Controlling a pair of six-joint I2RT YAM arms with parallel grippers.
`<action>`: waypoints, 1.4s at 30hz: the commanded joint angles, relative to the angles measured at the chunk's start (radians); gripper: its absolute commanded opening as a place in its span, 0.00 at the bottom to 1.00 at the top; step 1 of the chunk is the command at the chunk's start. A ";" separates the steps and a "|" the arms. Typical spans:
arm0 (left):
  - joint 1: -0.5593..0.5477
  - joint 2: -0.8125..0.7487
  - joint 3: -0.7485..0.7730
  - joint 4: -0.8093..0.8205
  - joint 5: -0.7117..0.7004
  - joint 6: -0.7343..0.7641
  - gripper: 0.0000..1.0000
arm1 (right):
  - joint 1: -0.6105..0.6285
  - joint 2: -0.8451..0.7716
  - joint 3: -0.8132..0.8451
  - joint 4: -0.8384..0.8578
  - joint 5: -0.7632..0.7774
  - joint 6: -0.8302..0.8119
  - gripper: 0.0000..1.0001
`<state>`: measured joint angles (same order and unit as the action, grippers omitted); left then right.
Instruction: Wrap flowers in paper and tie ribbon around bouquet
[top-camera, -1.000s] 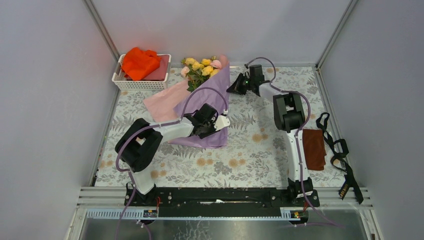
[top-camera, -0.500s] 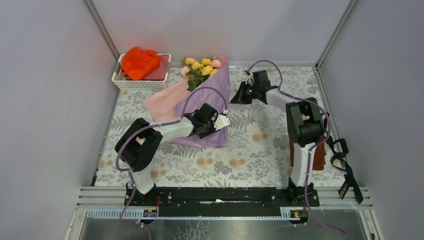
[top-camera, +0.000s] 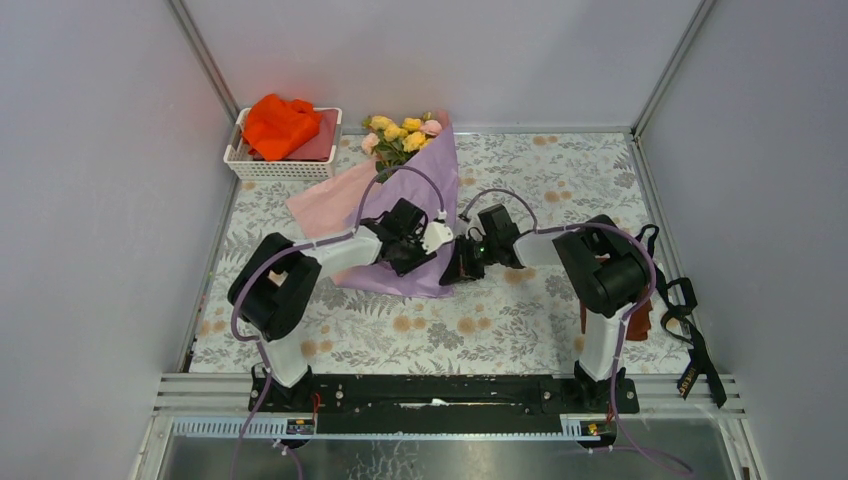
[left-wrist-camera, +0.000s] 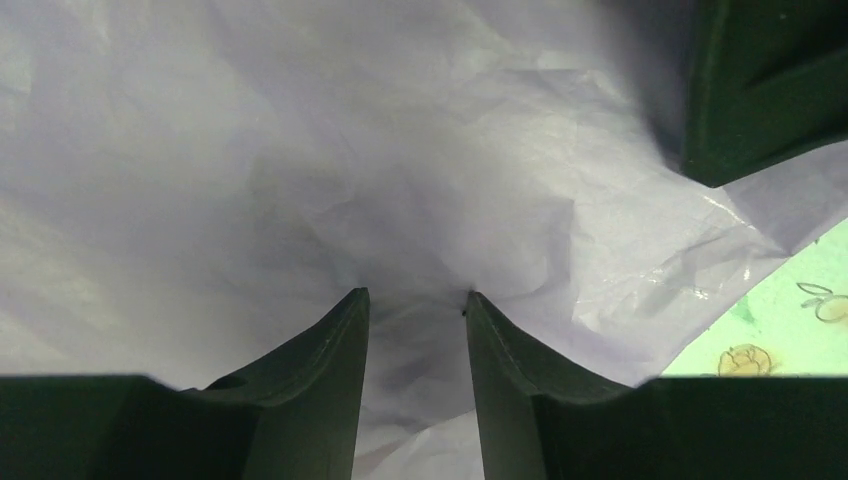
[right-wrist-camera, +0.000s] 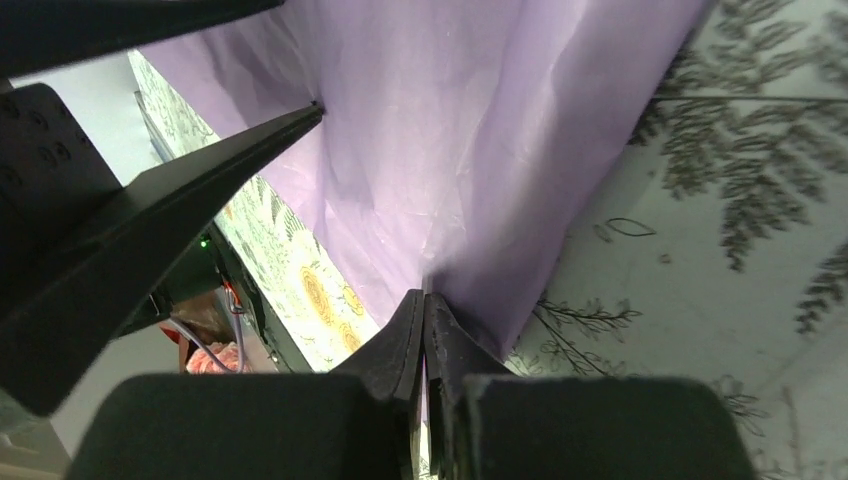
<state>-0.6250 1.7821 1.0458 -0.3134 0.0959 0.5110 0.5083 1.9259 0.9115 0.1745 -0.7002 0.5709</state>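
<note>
**Top view.** Flowers (top-camera: 402, 136) lie at the far end of the table (top-camera: 520, 330), their stems rolled in the paper (top-camera: 438, 170). The ribbon (top-camera: 694, 345) lies untouched at the right edge. The right gripper (top-camera: 462, 263) has swung in from the far side to the paper's near corner, just beside the left gripper (top-camera: 424, 243).

**Left wrist view.** Left gripper (left-wrist-camera: 416, 300): fingers apart and opening, with puckered paper (left-wrist-camera: 300, 150) in view between them but not held.

**Right wrist view.** Right gripper (right-wrist-camera: 425, 300): fingers pressed together on the paper's (right-wrist-camera: 470, 120) loose edge.

**Judgement.** Only the right gripper now grips the sheet; wrapping is still under way. Tying is not yet begun.
</note>
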 joint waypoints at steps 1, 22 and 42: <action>0.076 -0.047 0.047 -0.106 0.125 -0.073 0.49 | 0.030 0.006 -0.049 -0.040 0.091 -0.039 0.04; 0.853 -0.132 -0.114 -0.215 0.494 -0.725 0.88 | 0.057 -0.008 -0.045 -0.092 0.206 -0.073 0.04; 0.766 -0.279 -0.300 -0.177 0.500 -0.940 0.94 | 0.168 0.132 0.192 -0.013 0.222 0.006 0.04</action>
<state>0.1806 1.5318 0.7662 -0.5381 0.6048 -0.3607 0.6716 1.9808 1.0538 0.1463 -0.5411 0.5579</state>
